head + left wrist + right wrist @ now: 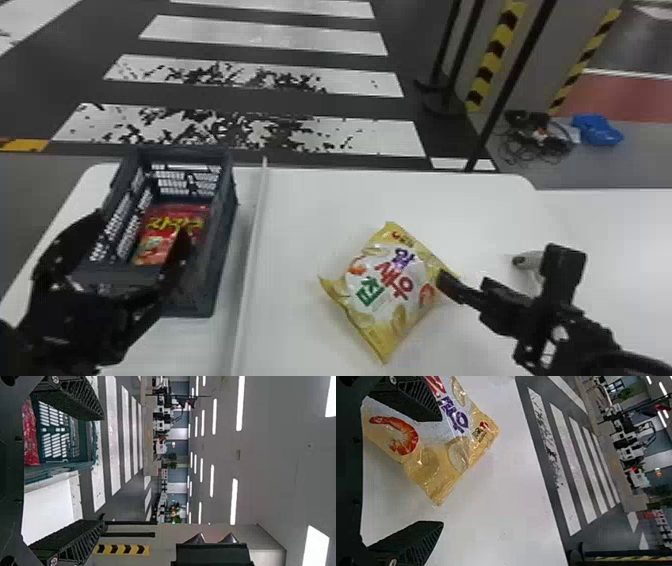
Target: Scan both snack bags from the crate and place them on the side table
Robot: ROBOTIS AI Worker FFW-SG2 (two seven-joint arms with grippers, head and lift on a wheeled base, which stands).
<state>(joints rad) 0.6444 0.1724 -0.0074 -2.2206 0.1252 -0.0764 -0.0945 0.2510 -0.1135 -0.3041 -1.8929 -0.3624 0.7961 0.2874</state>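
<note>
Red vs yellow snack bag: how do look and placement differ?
The red snack bag lies inside the crate; the yellow snack bag lies on the white tabletop. The red snack bag has yellow lettering; the yellow snack bag has purple, red and green lettering. Both show a printed face.

Indoor hall with painted crosswalk (260,41)

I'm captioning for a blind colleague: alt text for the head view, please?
A yellow snack bag lies on a white table beside the right claw. At left, a gray crate holds a red bag, with the left claw at its near end.
</note>
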